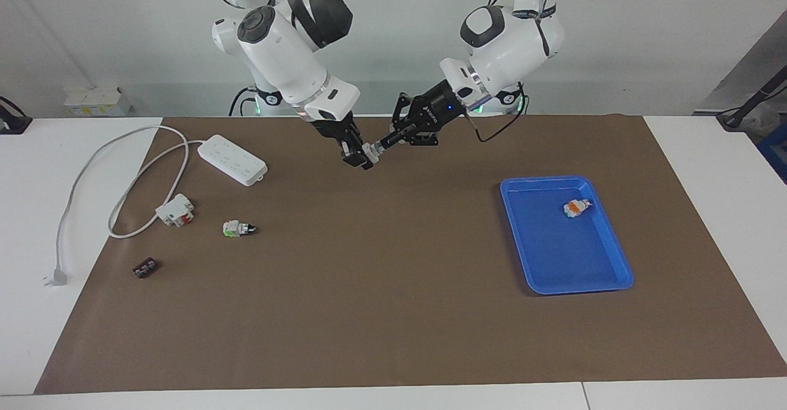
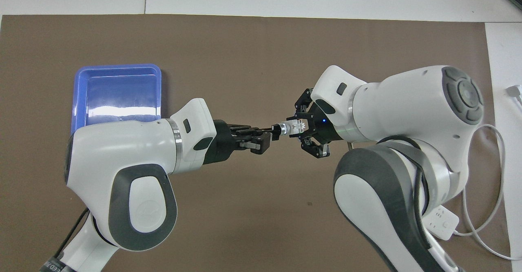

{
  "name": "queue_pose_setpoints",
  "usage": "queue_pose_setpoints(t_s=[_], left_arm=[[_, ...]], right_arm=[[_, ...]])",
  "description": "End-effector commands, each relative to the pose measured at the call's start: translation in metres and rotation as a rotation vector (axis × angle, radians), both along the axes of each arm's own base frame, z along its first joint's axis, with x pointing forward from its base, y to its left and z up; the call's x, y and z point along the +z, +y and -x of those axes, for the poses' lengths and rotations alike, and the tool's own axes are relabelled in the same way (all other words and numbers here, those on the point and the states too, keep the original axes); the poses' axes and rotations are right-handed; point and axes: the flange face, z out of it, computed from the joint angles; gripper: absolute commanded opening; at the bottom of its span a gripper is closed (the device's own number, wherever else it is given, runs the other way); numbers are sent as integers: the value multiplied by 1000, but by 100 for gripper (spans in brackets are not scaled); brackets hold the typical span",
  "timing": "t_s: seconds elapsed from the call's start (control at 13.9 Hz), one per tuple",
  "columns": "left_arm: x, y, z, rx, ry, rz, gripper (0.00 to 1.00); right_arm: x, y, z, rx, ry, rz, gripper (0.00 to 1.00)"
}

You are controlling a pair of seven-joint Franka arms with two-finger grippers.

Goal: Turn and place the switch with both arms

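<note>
A white switch [image 1: 374, 149] with a black knob and silver collar is held in the air between both grippers, over the mat's middle near the robots. My right gripper [image 1: 367, 155] is shut on its white body. My left gripper [image 1: 386, 142] is shut on its knob end. In the overhead view the switch [image 2: 290, 127] lies level between the left gripper [image 2: 272, 132] and the right gripper [image 2: 301, 127]. A second switch [image 1: 238, 228] with a green end lies on the mat. A third switch [image 1: 577, 207] with an orange end lies in the blue tray [image 1: 615, 275].
A white power strip [image 1: 232, 159] with its cable lies toward the right arm's end. A white block with red parts [image 1: 175, 209] and a small dark block [image 1: 145, 268] lie there too. The tray [image 2: 116, 70] is toward the left arm's end.
</note>
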Motion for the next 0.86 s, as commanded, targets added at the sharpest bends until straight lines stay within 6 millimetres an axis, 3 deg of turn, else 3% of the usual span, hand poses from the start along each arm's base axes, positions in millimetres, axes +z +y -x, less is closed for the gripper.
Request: queue_pose_setpoints(t_s=[0.0, 0.79], left_arm=[[-2, -8, 8, 53, 93, 24, 0], [2, -12, 5, 392, 535, 93, 0]], right_arm=[[5, 3, 5, -7, -5, -23, 0], [2, 1, 7, -7, -3, -20, 0]])
